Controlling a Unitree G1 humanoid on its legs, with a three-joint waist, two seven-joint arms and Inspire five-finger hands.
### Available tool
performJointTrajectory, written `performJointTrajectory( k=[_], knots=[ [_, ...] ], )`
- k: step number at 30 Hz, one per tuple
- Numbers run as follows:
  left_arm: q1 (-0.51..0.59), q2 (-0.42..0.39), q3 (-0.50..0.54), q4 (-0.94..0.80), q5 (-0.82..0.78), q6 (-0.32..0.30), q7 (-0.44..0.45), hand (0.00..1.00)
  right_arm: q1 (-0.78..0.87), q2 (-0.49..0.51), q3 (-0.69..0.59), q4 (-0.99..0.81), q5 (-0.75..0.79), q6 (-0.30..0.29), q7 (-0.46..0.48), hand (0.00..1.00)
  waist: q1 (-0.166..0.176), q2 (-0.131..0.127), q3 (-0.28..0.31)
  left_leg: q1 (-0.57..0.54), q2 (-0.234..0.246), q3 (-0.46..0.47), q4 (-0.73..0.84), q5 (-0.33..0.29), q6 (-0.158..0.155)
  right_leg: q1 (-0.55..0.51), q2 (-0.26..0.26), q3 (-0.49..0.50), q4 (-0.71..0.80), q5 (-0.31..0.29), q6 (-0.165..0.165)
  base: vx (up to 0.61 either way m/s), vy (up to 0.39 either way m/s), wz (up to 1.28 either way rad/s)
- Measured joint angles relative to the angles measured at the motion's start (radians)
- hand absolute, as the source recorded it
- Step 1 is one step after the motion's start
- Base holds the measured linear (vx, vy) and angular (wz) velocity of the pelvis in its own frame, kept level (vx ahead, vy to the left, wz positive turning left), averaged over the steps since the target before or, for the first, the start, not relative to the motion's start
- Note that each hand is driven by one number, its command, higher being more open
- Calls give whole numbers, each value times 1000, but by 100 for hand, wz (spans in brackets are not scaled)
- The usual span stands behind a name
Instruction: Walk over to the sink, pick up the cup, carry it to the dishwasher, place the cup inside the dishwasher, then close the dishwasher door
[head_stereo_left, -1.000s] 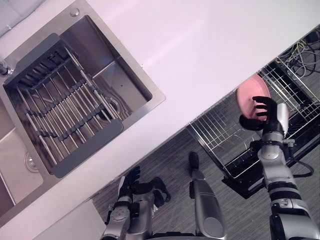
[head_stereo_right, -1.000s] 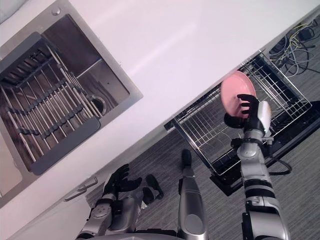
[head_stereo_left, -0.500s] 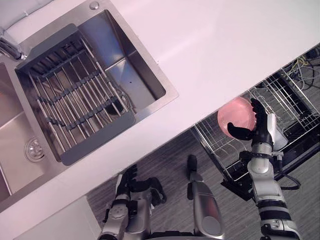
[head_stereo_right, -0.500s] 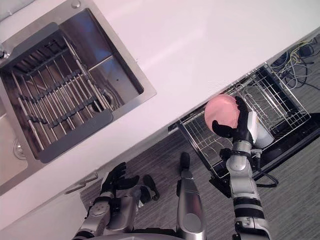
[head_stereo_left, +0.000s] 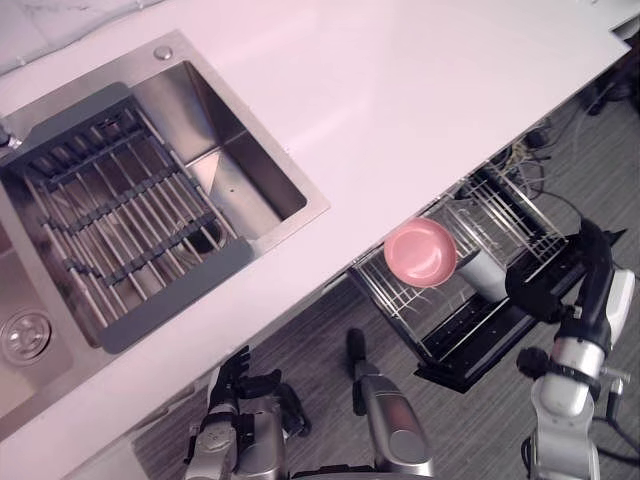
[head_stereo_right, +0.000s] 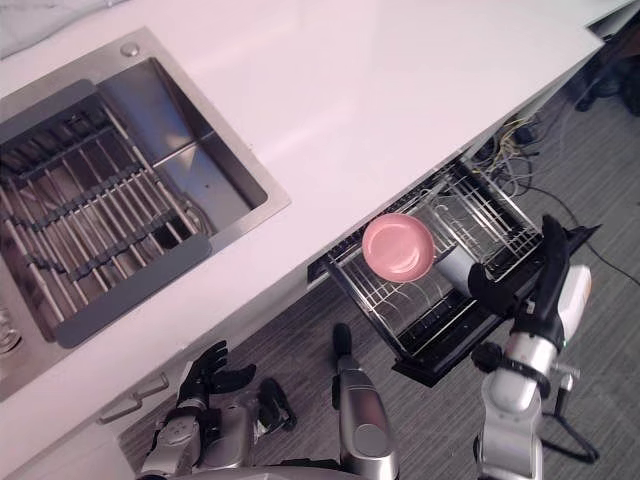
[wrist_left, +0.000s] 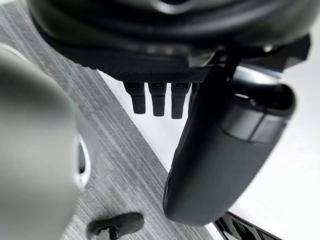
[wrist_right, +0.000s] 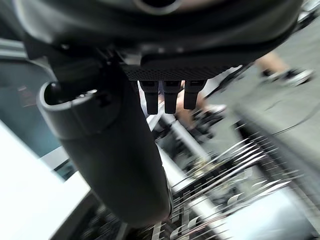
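Right robot hand (head_stereo_left: 572, 288) apart from pink cup (head_stereo_left: 421, 252)

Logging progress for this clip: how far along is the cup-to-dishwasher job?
Done: the pink cup lies in the pulled-out dishwasher rack. In hand: nothing; the right robot hand hovers open beside the rack, and the left robot hand hangs low. Left: shut the open dishwasher door.

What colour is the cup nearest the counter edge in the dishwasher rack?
Pink; the cup shows best in the right eye view.
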Motion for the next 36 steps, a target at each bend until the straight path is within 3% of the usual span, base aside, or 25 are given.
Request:
performJointTrajectory(
  k=[5,9,13,18,22,27,30,34,36],
  knots=[
    [0,-32,-2,-5,-1,3,-19,90,84,113,-62,193,342,-33,3,90,-14,3,-25,46,17,24,17,-20,-17,-12,2,-25,109,-71,-11,45,-7,-13],
    [-6,-38,-3,-6,-2,4,-21,90,69,121,-48,392,561,-35,34,90,-18,14,-20,20,35,43,67,-62,-16,-77,3,-22,200,-118,-19,-44,-24,-12],
    [-7,-48,-3,-14,-4,4,-18,90,26,120,-21,473,675,-40,53,90,-15,29,-9,-15,36,40,79,-74,-14,-109,-10,-39,215,-119,-20,-58,-16,1],
    [-26,-67,-5,-41,-4,3,-18,90,-145,90,-8,578,871,-69,60,90,13,60,30,-66,26,5,79,-76,-12,-139,-51,-111,224,-115,-28,-17,-3,19],
    [-64,-63,-5,-46,-11,2,-17,90,-200,64,-4,576,913,-72,54,90,33,67,58,-109,5,-25,62,-40,-5,-177,-79,-138,247,-109,-29,38,-22,31],
    [-81,-65,-25,-86,-22,-6,-18,90,-241,64,120,500,915,-70,26,90,59,80,66,-126,-33,-67,18,-9,1,-182,-115,-174,246,-113,-23,36,-6,26],
    [-100,-62,-25,-87,-22,-11,-18,90,-364,23,222,508,914,-67,5,90,83,89,71,-142,-58,-98,-15,17,7,-182,-137,-199,232,-111,-17,-1,-22,36],
    [-106,-50,-25,-76,-23,-14,-18,90,-627,-110,353,639,857,-63,-5,90,103,110,82,-170,-73,-142,-39,76,7,-182,-145,-221,199,-86,-22,22,-56,33],
    [-103,-35,-25,-63,-24,-25,-15,90,-716,-160,380,711,821,-31,-53,90,109,119,87,-180,-70,-186,-52,95,3,-163,-135,-244,167,-64,-32,28,-85,32]
  ],
)
